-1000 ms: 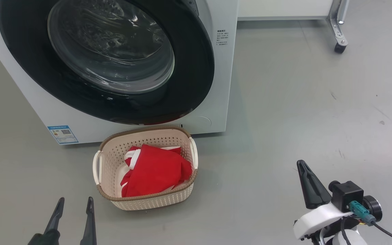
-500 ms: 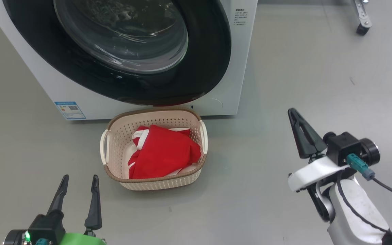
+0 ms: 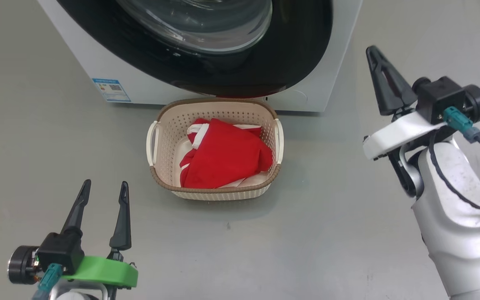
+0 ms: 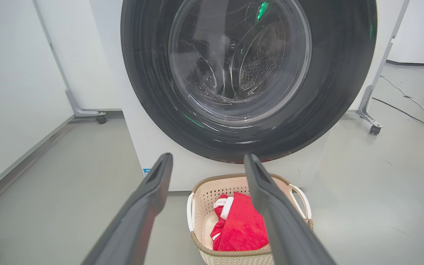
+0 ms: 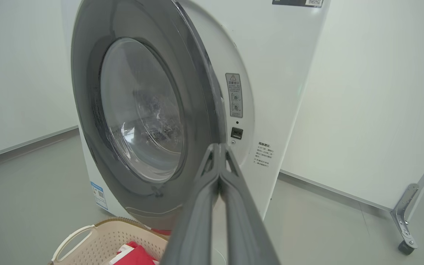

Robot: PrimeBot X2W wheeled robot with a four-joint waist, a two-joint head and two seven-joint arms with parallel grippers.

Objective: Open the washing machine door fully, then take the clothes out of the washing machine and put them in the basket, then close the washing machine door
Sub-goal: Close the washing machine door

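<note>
On a grey floor between white wall panels, the red, white-trimmed clothes lay crumpled in the cream basket just before the washing machine; left gripper spread wide, empty; right gripper fully closed, empty.

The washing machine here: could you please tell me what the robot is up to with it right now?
It is a laundry-unloading job that looks about done. The red clothes lie in the basket on the floor in front of the washing machine, and its round door stands ajar. Neither gripper holds anything: the left gripper hovers open beside the basket, and the right gripper is shut, raised near the machine's front corner.
</note>
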